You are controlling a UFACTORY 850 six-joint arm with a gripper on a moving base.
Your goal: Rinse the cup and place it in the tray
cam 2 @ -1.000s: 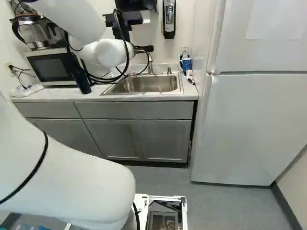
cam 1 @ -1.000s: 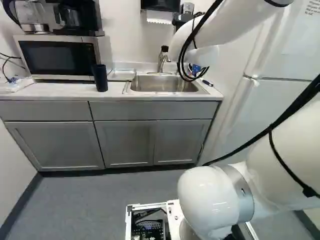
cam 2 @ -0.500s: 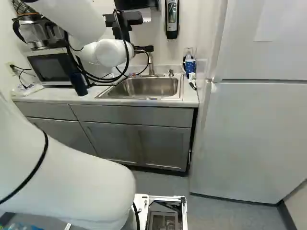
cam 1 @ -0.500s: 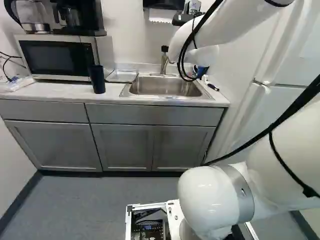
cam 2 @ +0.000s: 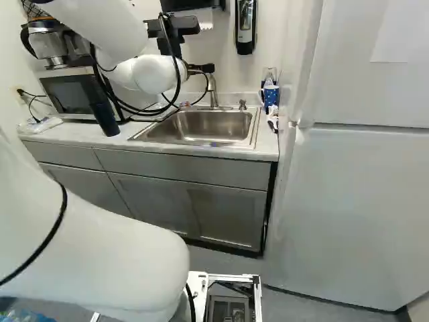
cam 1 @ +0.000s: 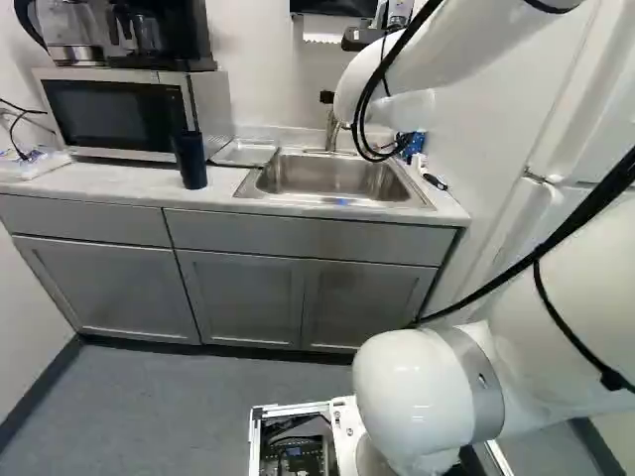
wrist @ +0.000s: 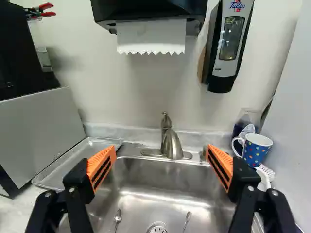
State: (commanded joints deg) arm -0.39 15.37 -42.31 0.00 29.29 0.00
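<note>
The dark cup point(cam 1: 190, 160) stands on the bench point(cam 1: 109, 179) near the tray point(wrist: 73, 162); the empty fingers point(wrist: 162, 152), spread wide, should straddle its sides squarely before closing gently

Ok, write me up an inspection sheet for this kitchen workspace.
Surface: white countertop with a steel sink set in.
Job's things: tray between microwave and sink, nothing seen in it; faucet, no flow seen; dark tumbler before the microwave; dotted blue mug between sink and refrigerator. Which cup is meant: cannot tell.
Clutter: two spoons in the sink, white brush by the mug.
Gripper: open, nothing held.
Cables: black cables along the arm.
Surroundings: soap dispenser on the wall.
</note>
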